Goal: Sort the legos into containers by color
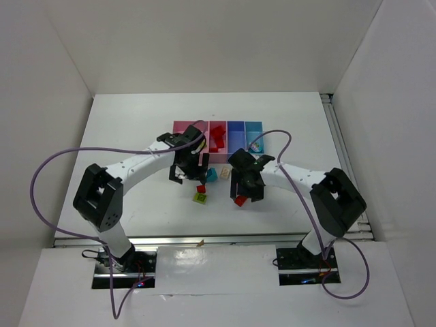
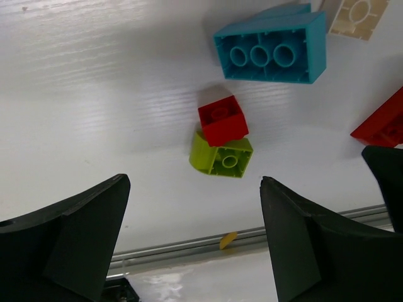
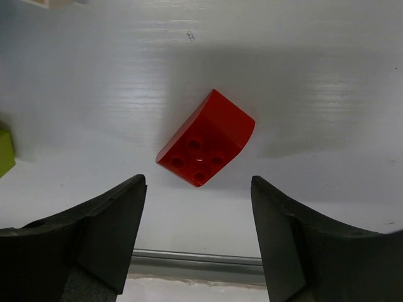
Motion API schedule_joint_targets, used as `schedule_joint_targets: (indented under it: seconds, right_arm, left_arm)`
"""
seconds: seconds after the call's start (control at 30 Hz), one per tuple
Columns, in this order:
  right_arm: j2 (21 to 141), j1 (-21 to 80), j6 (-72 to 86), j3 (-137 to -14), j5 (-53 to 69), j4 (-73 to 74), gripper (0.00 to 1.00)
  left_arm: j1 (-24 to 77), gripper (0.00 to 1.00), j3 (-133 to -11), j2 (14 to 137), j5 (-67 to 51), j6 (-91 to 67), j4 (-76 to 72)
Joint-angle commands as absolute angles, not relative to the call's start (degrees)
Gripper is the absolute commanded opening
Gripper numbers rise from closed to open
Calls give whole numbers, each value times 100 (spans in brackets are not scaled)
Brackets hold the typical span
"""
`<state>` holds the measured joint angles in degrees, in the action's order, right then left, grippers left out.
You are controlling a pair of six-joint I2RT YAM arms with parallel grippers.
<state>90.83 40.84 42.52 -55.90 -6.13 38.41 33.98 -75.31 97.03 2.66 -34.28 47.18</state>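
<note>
The left arm's black two-fingered pincer (image 2: 192, 189) hung over the white table (image 2: 94, 94) with its jaws spread wide and nothing between them; neither finger touched anything. Just ahead of the gap lay a small square red plastic brick (image 2: 221, 119) resting against a lime green plastic brick (image 2: 223, 158), the two touching; farther out sat a long cyan plastic brick (image 2: 271, 50) with its hollow underside showing, and close by it a flat cream-white piece (image 2: 359, 16).

The right arm's black pincer (image 3: 198, 192) was parted as well and gripped nothing; a red plastic brick with one curved face (image 3: 204, 141) lay on the table just beyond the fingertips, in line with the gap, and neither finger touched it.

From above, the row of joined open-topped plastic bins (image 1: 227, 139) stood across the far middle of the table, just behind both pincers. The wide pink bin (image 1: 182, 127) was partly hidden by the left arm; the narrow pink bin (image 1: 217, 123) held a heap of red bricks (image 1: 216, 137); then came the blue bin (image 1: 236, 139) and the cyan bin (image 1: 253, 131). The loose bricks all lay on the table on the near side of the row, none of them in a jaw.
</note>
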Motion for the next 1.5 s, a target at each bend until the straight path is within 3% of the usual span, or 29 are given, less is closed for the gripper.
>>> schedule_joint_targets:
  seconds: [0.0,0.57,0.8,0.9,1.0,1.2,1.23,1.37,1.47]
  right_arm:
    - [9211,4052,4447,-5607,-562,3613,74]
    - [9721,3797,4342,-5651,-562,3313,61]
    - [9528,3797,4342,-5765,-967,3550,38]
    - [9449,3797,4342,-5932,-1169,3822,26]
    - [9212,3797,4290,-6160,-1432,4051,21]
    - [9062,3745,4035,-6888,-1898,4359,21]
    - [9062,3744,4034,-6995,-1898,4429,21]
    - [9122,3691,3772,-7514,-2039,4491,21]
    - [9280,3569,3420,-7883,-1882,4282,21]
  left_arm:
    - [3489,95,-7523,9878,185,-3717,4342]
    - [3718,88,-7304,10266,185,-3779,3982]
    - [3718,80,-7251,10625,132,-3779,3929]
    - [3718,72,-7251,10687,132,-3779,3876]
    - [3718,63,-7312,10740,132,-3727,3876]
    - [3718,53,-7427,10793,193,-3674,3937]
    - [3718,45,-7427,10793,193,-3674,3990]
    - [3718,32,-7559,10846,246,-3674,4121]
    - [3718,30,-7699,10662,368,-3674,4324]
